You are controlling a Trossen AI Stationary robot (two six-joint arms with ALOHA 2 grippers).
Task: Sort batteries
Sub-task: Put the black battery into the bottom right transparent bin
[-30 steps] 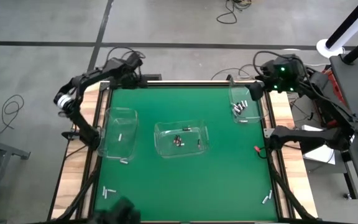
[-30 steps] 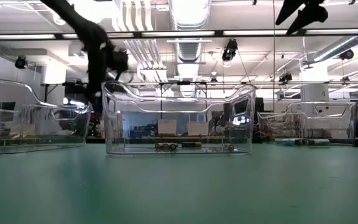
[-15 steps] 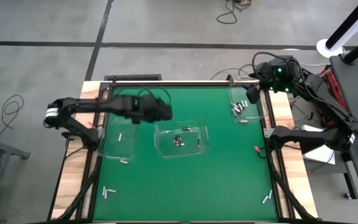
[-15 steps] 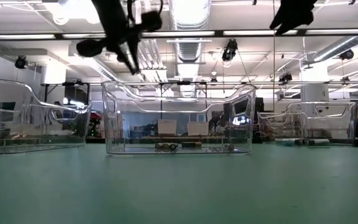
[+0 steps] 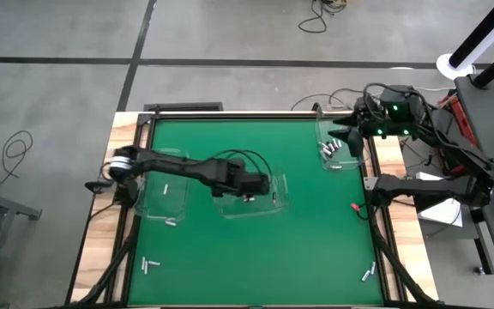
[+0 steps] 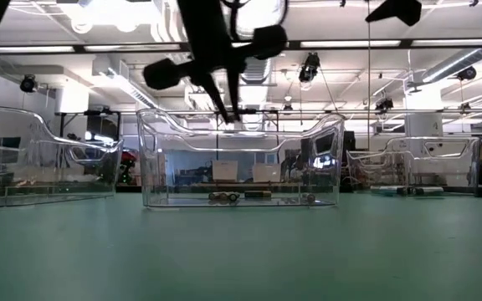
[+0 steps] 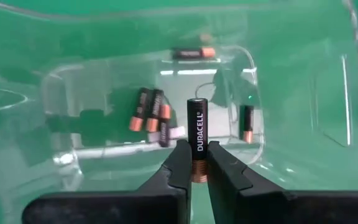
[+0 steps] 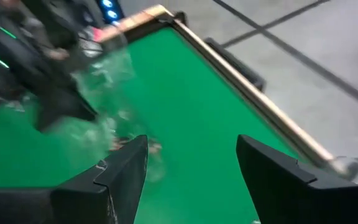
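Over the middle bin (image 5: 251,192), battery (image 7: 197,138) pinched

My left fingers (image 7: 180,163) grip a battery reading DURACELL; loose batteries (image 7: 152,116) lie below, clear walls around. My right fingers (image 8: 125,167) gape, empty.

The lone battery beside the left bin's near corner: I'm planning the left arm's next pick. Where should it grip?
The battery lies flat on the green mat, apart from the left bin. Probably descend from straight above, fingers straddling its middle across its narrow width.

Left gripper (image 5: 262,185) over middle bin (image 5: 250,191)
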